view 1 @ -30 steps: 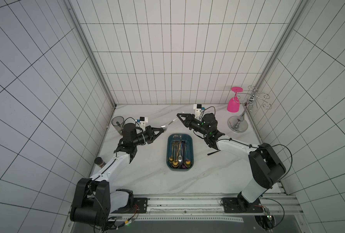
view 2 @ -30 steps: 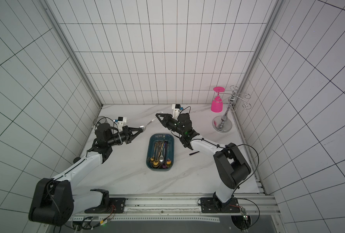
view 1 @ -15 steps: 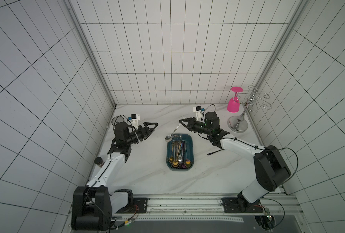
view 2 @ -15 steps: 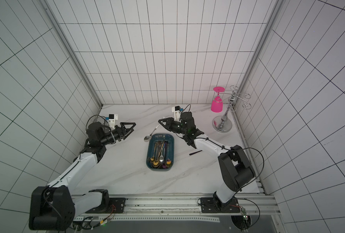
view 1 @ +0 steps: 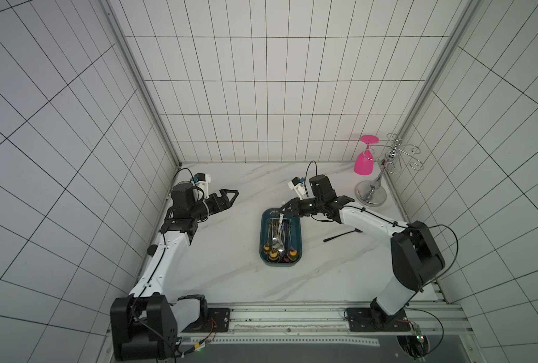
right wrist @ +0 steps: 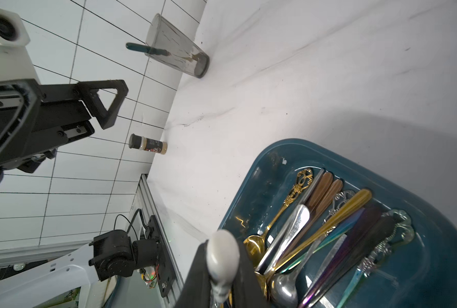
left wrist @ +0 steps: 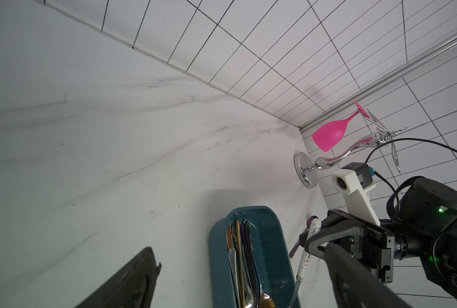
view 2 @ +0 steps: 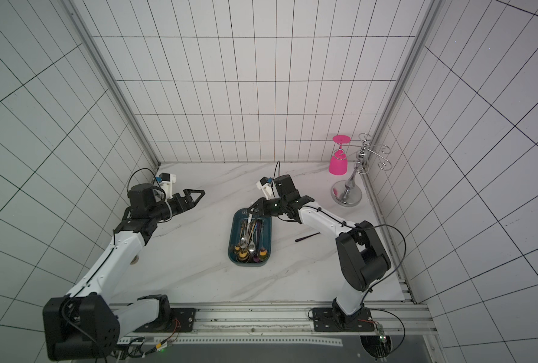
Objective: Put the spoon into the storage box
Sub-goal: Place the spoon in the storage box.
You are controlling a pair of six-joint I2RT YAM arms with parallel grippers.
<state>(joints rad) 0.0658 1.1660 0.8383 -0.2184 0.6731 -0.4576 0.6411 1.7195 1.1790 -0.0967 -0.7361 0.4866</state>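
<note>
Over the storage box (view 1: 299, 242), far end: right gripper (view 1: 282, 208) pinches the spoon (left wrist: 308, 253) handle; left gripper (view 1: 232, 198) gapes empty. Lower until its bowl, apparently inside, rests; then release.

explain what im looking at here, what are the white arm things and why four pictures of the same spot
These are two robot arms bolted to a rail at the front of a marble-look table. Two pictures come from a camera pair overhead and show nearly the same whole scene. The other two come from small cameras on each arm's wrist, so they look tilted and close up.

On the table are a teal storage box full of cutlery, a chrome rack with a pink glass hanging from it, a dark utensil lying loose, a grey cup and a small jar.

The right gripper is shut on a white-handled spoon, dangling it over the box. The left gripper is open and holds nothing.
</note>
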